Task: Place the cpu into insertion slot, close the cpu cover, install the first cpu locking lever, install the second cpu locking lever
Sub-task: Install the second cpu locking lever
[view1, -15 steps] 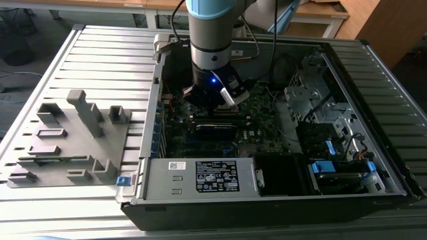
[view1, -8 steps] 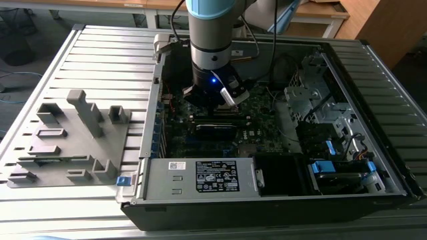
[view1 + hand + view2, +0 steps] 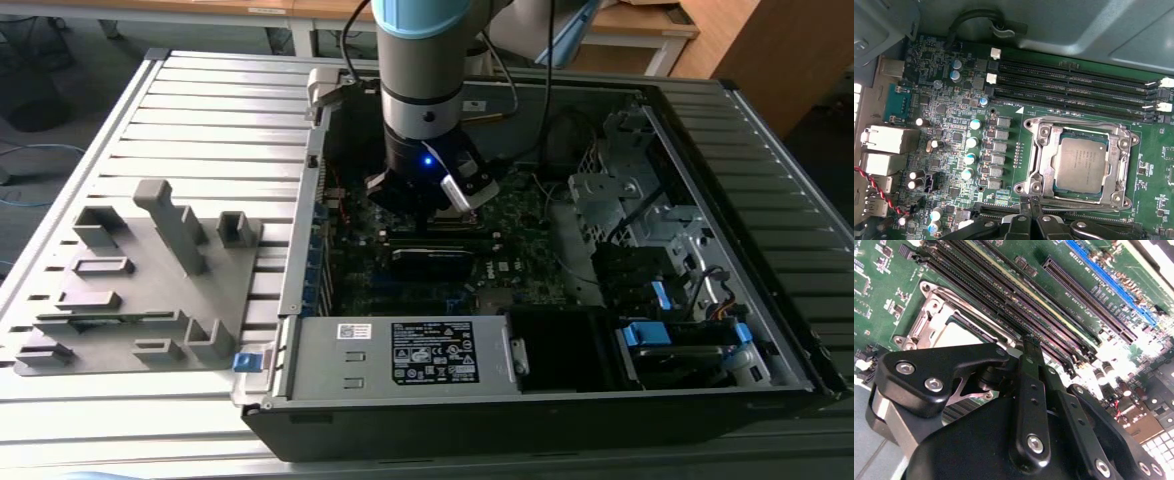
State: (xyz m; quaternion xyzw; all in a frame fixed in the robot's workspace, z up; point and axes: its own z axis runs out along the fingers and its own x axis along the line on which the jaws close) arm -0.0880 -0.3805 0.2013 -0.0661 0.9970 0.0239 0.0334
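First wrist view: the cpu (image 3: 1078, 168), silver-grey top up, lies flat in the socket on the green motherboard (image 3: 944, 105). The cover (image 3: 1080, 129), a silvery frame with a square opening, lies closed around it, its edges framing the chip on all four sides. Beside the socket run four long black memory slots (image 3: 1074, 82), parallel to one of its edges. On the opposite edge, the end effector (image 3: 1033, 206) meets the socket frame with its black fingertips (image 3: 1030, 204) drawn narrow, nearly together, just touching the metal rim; whether they pinch a lever cannot be told. Silver-topped capacitors (image 3: 972, 142) stand in a column to the left of the socket.

Second wrist view: the black linkage of the end effector (image 3: 1030, 347) hangs just above the socket (image 3: 941, 322), the jaws close together, with the memory slots (image 3: 1019, 300) running alongside.

Exterior view: the arm (image 3: 422, 90) reaches straight down into the open computer case (image 3: 747, 330), which lies on a slatted counter (image 3: 200, 110). A grey fixture block (image 3: 140, 280) rests on the counter at the exterior view's left, close beside the case.
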